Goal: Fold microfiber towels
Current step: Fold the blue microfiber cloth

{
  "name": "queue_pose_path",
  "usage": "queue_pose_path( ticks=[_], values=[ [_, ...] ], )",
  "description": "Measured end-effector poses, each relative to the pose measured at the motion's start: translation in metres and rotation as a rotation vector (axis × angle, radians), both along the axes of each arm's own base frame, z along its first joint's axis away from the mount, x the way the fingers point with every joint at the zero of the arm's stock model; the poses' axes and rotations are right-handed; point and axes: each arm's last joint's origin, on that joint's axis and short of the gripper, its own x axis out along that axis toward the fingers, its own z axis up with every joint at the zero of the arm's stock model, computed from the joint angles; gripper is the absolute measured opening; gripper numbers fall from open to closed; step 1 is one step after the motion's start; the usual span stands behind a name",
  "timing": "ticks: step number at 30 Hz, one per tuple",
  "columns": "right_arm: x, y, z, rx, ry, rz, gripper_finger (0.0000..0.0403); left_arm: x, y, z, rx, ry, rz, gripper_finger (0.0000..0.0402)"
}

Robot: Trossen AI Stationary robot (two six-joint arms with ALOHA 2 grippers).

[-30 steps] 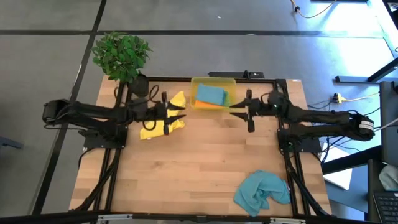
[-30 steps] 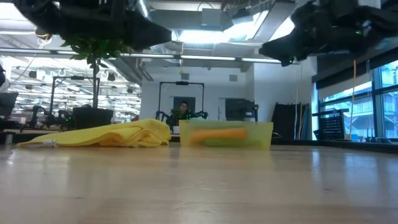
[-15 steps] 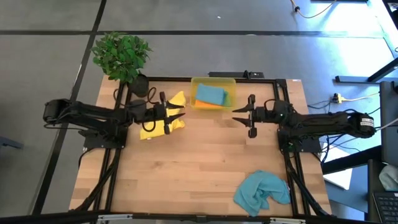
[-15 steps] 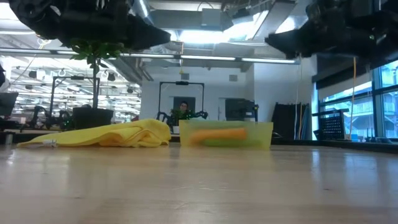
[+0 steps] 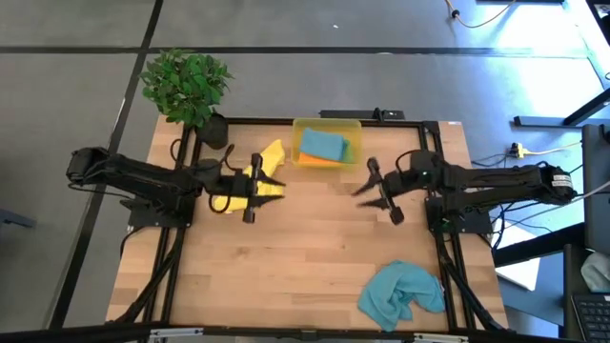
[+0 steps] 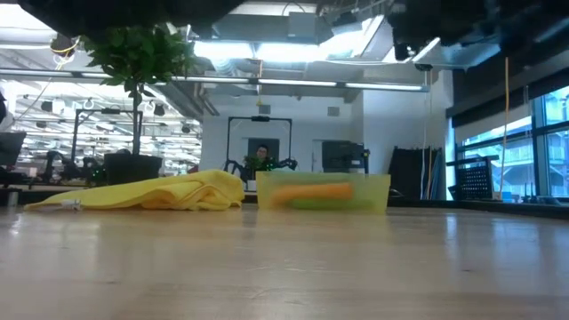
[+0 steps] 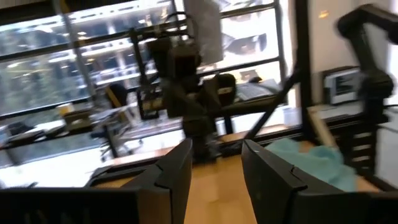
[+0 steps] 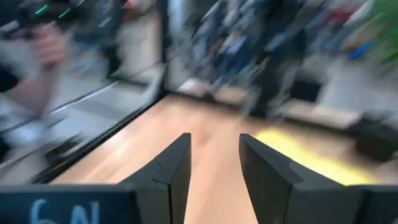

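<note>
— Where do the towels lie, taking the yellow bin (image 5: 327, 125) as the mark?

— Teal towel (image 5: 401, 292) well away, crumpled; yellow towel (image 5: 255, 183) just beside it, unfolded; one teal, one orange inside.

— Your pincers?

— My left gripper (image 5: 254, 186) hangs over the yellow towel, my right gripper (image 5: 381, 190) near the bin; both spread, empty, the right one ready, I judge, to go to the teal towel.

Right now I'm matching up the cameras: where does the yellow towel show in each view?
High view: yellow towel left of the bin, partly under the left gripper.
Low view: left of centre, beside the bin.
Left wrist view: not in it.
Right wrist view: a yellow blur, likely it.
Shared landmark: the bin.
</note>
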Motion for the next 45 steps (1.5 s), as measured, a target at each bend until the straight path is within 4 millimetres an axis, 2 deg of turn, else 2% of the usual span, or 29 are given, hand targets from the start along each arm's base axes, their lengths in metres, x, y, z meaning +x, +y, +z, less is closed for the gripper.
queue_pose_path(
  ticks=[2,5,8,14,19,24,28,30,33,37,41,45],
  values=[
    [0.0,0.008,-0.003,0.024,0.178,0.028,0.0137,0.0,-0.008,0.0,0.0,0.001,-0.032,0.0131],
    [-0.007,0.02,-0.014,0.064,0.503,-0.037,0.0137,-0.001,-0.018,0.0,-0.014,0.004,-0.05,0.0131],
    [-0.015,0.04,-0.018,0.179,0.712,-0.028,0.0137,-0.002,-0.028,0.0,-0.049,0.009,-0.06,0.0131],
    [-0.028,0.093,-0.018,0.322,0.857,0.047,0.0137,-0.004,-0.042,0.0,-0.055,0.011,-0.076,0.0131],
    [-0.038,0.129,-0.029,0.381,1.01,0.032,0.0137,-0.004,-0.044,-0.001,-0.037,0.014,-0.047,0.0131],
    [-0.044,0.163,-0.053,0.412,1.206,0.001,0.0137,-0.004,-0.042,-0.004,-0.034,0.043,0.001,0.0131],
    [-0.047,0.183,-0.08,0.384,1.366,-0.08,0.0137,-0.004,-0.042,-0.005,-0.033,0.054,0.025,0.0131],
    [-0.046,0.186,-0.096,0.343,1.424,-0.146,0.0137,-0.004,-0.041,-0.005,-0.033,0.054,0.026,0.0131],
    [-0.037,0.178,-0.117,0.274,1.467,-0.295,0.0137,-0.004,-0.041,-0.005,-0.033,0.054,0.027,0.0131],
    [-0.016,0.163,-0.131,0.21,1.453,-0.306,0.0137,-0.004,-0.041,-0.005,-0.033,0.054,0.033,0.0131],
    [0.016,0.136,-0.132,0.137,1.199,-0.332,0.0137,-0.003,-0.036,-0.005,-0.033,0.054,0.052,0.0131],
    [0.05,0.103,-0.12,0.09,0.873,-0.404,0.0137,-0.001,-0.031,-0.006,-0.033,0.057,0.076,0.0131]
  ],
)
